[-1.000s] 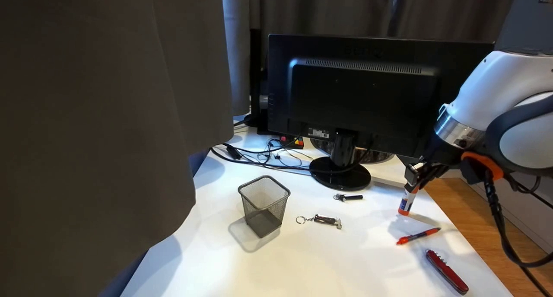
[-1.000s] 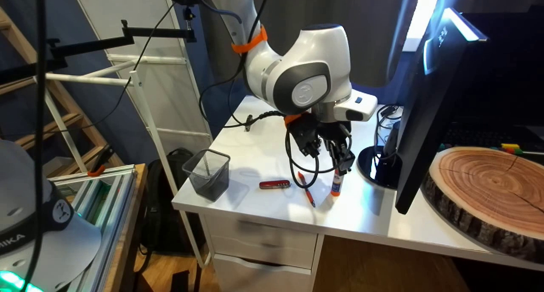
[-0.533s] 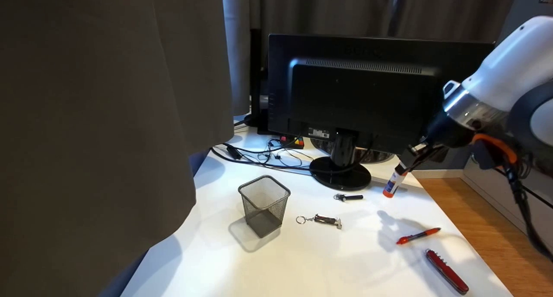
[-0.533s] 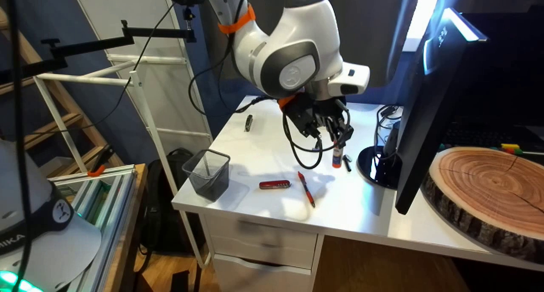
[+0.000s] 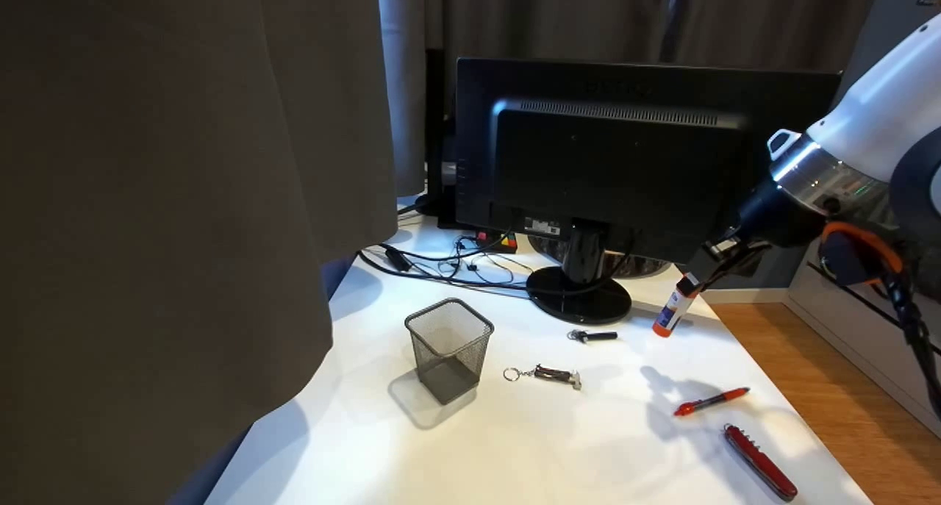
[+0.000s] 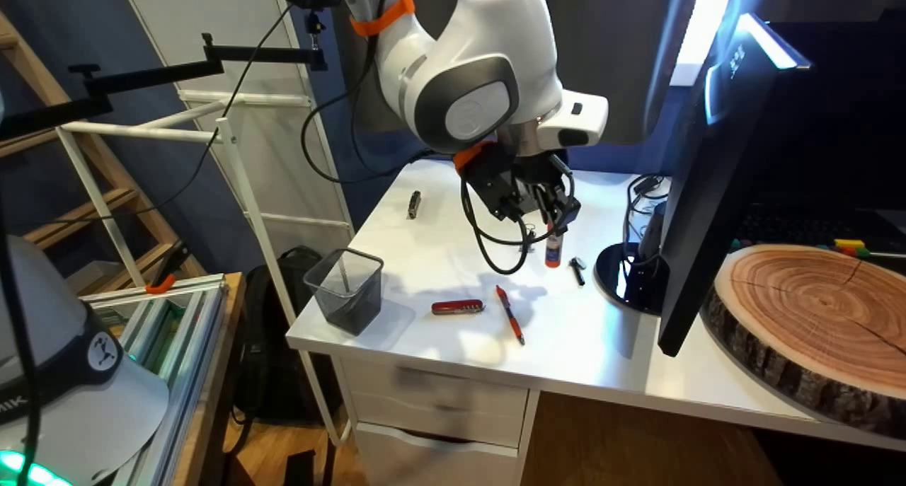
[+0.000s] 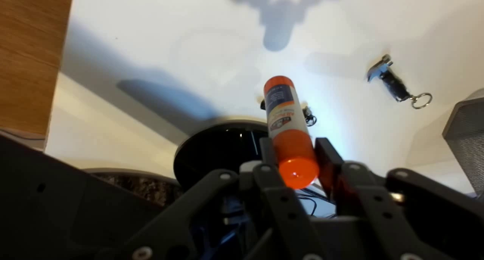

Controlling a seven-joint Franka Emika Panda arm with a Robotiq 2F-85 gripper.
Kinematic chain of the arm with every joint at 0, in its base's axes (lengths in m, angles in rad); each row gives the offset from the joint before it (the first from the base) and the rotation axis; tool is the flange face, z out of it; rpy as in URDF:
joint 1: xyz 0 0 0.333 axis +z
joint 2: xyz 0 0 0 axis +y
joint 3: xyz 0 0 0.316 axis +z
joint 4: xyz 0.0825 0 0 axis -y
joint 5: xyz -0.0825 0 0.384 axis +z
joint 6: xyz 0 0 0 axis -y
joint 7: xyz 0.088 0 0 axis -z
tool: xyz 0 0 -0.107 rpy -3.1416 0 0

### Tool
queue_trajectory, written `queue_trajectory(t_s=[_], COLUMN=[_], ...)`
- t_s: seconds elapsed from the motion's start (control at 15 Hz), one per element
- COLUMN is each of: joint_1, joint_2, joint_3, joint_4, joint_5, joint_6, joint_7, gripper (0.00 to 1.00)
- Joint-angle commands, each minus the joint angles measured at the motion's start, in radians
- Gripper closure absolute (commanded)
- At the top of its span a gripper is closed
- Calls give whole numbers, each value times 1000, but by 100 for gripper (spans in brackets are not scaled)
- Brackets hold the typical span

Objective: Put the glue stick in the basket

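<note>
One glue stick [image 7: 287, 120], up off the worktop [image 5: 559, 446] and tilted, with the gripper [image 7: 295, 144] pinched onto its upper orange end from both sides. It's well to the right of the basket [image 6: 357, 309] in both exterior views. My guess: light, stiff plastic, hard to break, but smooth enough to twist or slide a bit. If that upper end is the cap, a bump might pop it off, so mid-barrel would be the safer spot to grab.
</note>
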Motion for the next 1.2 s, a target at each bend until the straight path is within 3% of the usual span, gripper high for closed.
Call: queue_trajectory(t_s=[0.0, 0.13, 0.27, 0.4, 0.47, 0.6, 0.67, 0.73, 0.87, 1.0, 1.13], joint_1=[-6, 1, -23, -87, -25, -60, -67, -41, -45, 98, 264], joint_2=[-32, -73, -77, -47, -78, -78, -75, -32, 32, 17, 50], joint_3=[150, 215, 267, 352, 290, 329, 333, 318, 348, 252, 101], joint_4=[30, 40, 132, 220, 149, 198, 206, 237, 295, 278, 308], joint_5=[75, 54, 37, 22, 39, 38, 37, 46, 33, 28, 0], joint_6=[86, 135, 156, 204, 169, 173, 174, 163, 116, 103, 77], joint_7=[16, 12, -5, -29, 0, -13, -16, -3, -14, 18, 37], gripper=[92, 92, 92, 92, 70, 70, 92, 92, 92, 92, 92])
